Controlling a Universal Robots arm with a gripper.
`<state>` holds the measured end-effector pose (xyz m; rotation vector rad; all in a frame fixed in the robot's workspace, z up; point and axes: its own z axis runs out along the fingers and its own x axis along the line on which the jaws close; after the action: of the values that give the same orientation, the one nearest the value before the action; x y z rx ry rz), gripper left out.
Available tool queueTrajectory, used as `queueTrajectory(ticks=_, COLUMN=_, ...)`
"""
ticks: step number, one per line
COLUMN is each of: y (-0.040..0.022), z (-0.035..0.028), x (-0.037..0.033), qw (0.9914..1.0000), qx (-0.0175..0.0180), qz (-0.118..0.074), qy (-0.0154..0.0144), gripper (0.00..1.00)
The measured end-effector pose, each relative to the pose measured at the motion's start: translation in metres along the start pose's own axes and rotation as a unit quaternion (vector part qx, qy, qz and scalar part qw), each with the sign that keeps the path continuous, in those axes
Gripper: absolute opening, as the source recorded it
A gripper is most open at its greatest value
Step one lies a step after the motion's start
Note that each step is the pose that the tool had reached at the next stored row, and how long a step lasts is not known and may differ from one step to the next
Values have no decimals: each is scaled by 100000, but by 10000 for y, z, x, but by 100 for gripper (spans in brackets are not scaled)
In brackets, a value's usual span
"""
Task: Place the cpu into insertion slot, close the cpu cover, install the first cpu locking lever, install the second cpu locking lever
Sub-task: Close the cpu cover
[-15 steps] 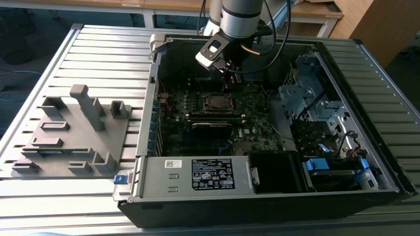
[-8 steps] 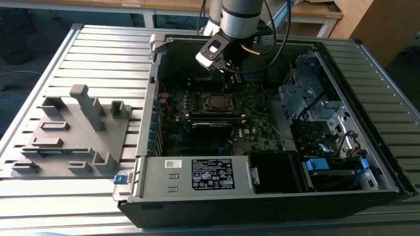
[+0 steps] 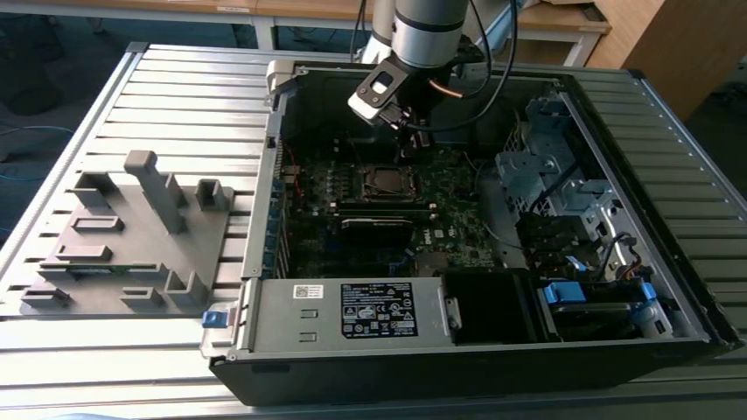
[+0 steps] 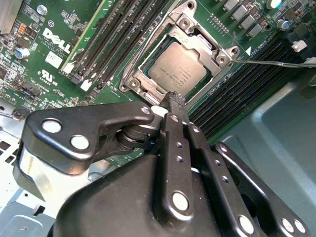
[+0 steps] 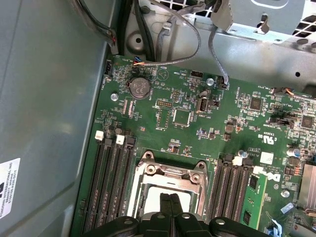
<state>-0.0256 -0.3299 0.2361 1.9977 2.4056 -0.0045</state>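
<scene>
Silver-grey flat square cpu [image 4: 177, 69] seated in the dark, metal-rimmed square insertion slot [image 3: 386, 181] on the green motherboard [image 5: 148, 123], inside an open black computer case [image 3: 467, 367] lying on a ribbed grey metal bench [image 3: 175, 96]. Thin silvery cpu cover [image 4: 200, 43], a square frame plate with a large window, lying flat over the chip, dull metal top showing through the opening. Black gripper [image 4: 174, 101] on the silver robot arm [image 3: 429, 26] hanging over the socket, tip at the frame's edge in the second wrist view, contact with it not discernible. Fingers [image 5: 165, 210] drawn narrow, tip against tip. Thin silver wire locking lever [image 4: 276, 61] reaching out from one corner of the socket across the long black memory slots [image 4: 242, 89]; unclear whether latched. Grey moulded fixture block [image 3: 129, 236] with upright posts resting on the bench at the exterior view's left, close beside the case.
</scene>
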Motion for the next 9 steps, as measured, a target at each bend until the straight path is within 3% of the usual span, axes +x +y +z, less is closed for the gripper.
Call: queueTrajectory(ticks=9, y=0, z=0, x=0, qw=99998, qx=-8, qz=-570, qy=4, gripper=11)
